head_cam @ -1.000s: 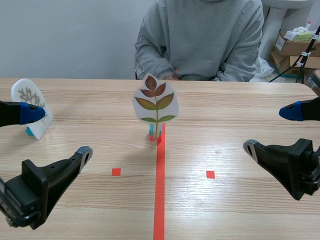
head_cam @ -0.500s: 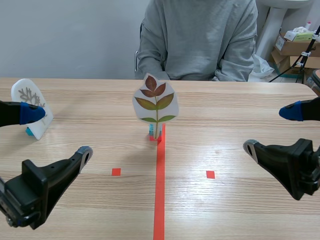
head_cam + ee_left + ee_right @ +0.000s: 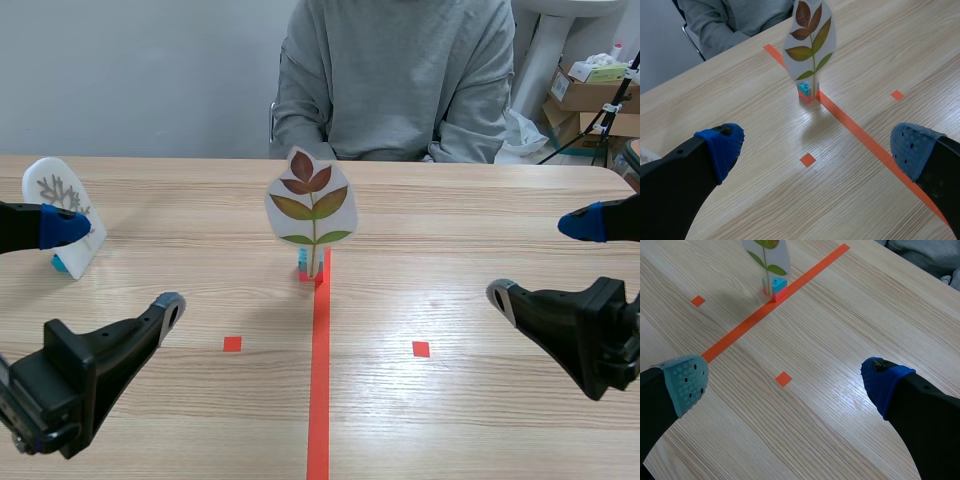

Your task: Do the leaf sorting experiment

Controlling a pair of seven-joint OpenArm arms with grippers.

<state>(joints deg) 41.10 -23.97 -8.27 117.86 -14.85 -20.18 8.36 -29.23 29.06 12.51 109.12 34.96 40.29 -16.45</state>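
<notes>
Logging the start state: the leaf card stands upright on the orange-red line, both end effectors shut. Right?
No. The left end effector and right end effector are open, as each wrist view shows. The leaf card does stand upright on the line.

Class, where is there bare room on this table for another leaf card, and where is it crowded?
Bare wood lies between the red tape line and the right gripper, around the right square mark; likewise between the line and the left gripper. Crowded: the centre, at the leaf card, and the far left, by the white card.
</notes>
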